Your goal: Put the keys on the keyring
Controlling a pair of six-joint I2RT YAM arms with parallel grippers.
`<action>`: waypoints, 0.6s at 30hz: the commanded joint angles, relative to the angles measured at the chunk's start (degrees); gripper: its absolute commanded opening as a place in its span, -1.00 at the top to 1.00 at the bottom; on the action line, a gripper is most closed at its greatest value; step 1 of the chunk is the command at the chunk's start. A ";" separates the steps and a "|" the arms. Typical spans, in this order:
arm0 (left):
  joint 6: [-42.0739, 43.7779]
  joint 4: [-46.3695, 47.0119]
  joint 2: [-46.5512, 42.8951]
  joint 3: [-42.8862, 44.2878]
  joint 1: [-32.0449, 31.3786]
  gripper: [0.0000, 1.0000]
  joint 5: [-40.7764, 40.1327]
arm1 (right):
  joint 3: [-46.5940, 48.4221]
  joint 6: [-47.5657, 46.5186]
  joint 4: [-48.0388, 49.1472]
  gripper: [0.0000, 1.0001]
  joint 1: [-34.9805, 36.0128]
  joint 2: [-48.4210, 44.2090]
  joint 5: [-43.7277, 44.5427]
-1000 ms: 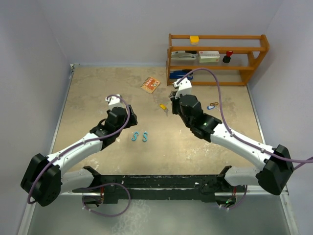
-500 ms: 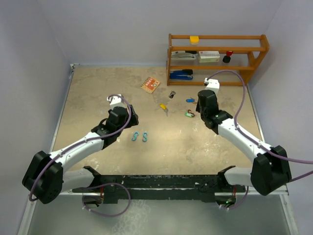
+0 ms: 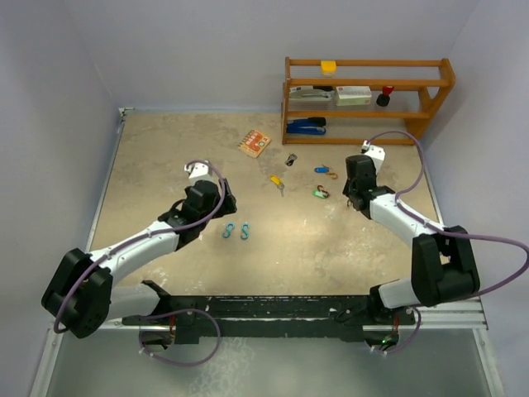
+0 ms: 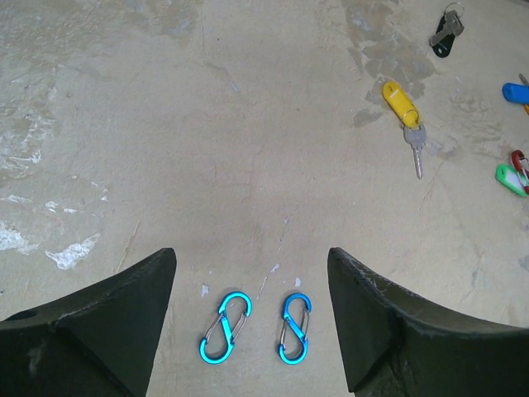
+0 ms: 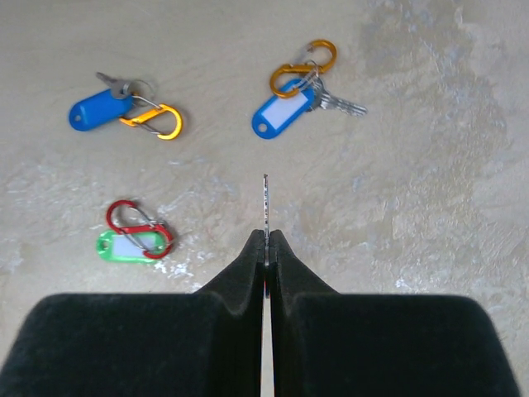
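My right gripper (image 5: 265,236) is shut on a thin silver key blade (image 5: 265,198), seen edge-on and held above the table; its tag is hidden. Below it lie a blue-tagged key with a yellow clip (image 5: 99,112), a blue-tagged key with an orange clip (image 5: 281,116) and a green tag with a red clip (image 5: 132,244). My left gripper (image 4: 250,265) is open and empty above two blue S-shaped clips (image 4: 225,327) (image 4: 295,327). A yellow-tagged key (image 4: 402,103) and a black-tagged key (image 4: 444,37) lie farther off. In the top view the left gripper (image 3: 220,205) is left of centre and the right gripper (image 3: 354,198) is at the right.
A wooden shelf (image 3: 368,99) with a stapler and small items stands at the back right. A small orange card (image 3: 254,143) lies behind the middle. Walls close in the table on three sides.
My right arm has swung from the table's middle to the right side, uncovering the keys in the middle. My left arm has barely moved.
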 commanded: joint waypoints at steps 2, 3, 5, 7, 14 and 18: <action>-0.83 1.36 0.90 0.18 0.53 -0.45 -1.22 | -1.47 2.79 1.30 1.00 -3.50 0.99 -3.39; -0.83 1.29 1.19 0.32 0.54 -0.46 -1.09 | -1.57 2.91 1.24 1.00 -3.91 1.18 -3.58; -0.88 1.13 1.94 0.57 0.55 -0.46 -0.84 | -1.73 3.26 1.09 0.97 -4.76 1.46 -3.32; -0.96 1.02 2.86 0.79 0.45 -0.46 -0.49 | -1.72 3.59 0.73 0.75 -5.31 1.75 -3.20; -0.80 0.31 4.23 0.60 0.47 -0.46 0.46 | -2.74 -0.86 3.62 -0.39 -4.98 -2.15 -2.71; -0.95 -0.89 4.56 -0.11 0.47 -0.44 0.58 | -2.18 -4.87 6.61 -0.41 -1.13 -3.51 -7.56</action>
